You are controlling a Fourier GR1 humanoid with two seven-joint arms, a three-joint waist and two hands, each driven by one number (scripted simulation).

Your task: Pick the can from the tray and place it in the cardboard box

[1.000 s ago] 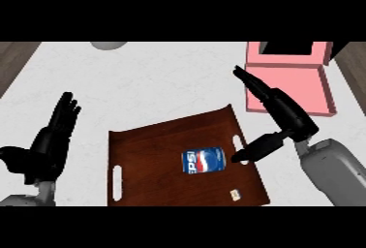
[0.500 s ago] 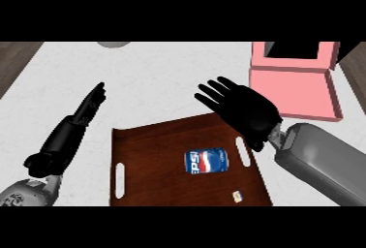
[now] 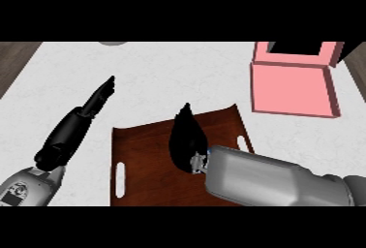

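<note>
The brown tray [image 3: 143, 160] lies at the counter's near middle. My right hand [image 3: 187, 140] hangs over the tray's centre, seen edge-on, its straight fingers pointing away from me. It hides nearly all of the can; only a sliver of blue and white [image 3: 203, 159] shows at the wrist. I cannot see any finger curled round the can. The box [image 3: 292, 90], pink with its lid open, stands at the far right, well apart from the hand. My left hand [image 3: 80, 121] stays open to the left of the tray, off the tray, fingers straight.
A grey round object [image 3: 112, 43] peeks in at the counter's far edge. Dark wood floor shows past the counter's left edge [image 3: 13, 63]. White handle slots [image 3: 120, 180] mark the tray's sides.
My right hand has swung left and down from the tray's far right corner to over the can, covering it. The left hand has shifted slightly right.
</note>
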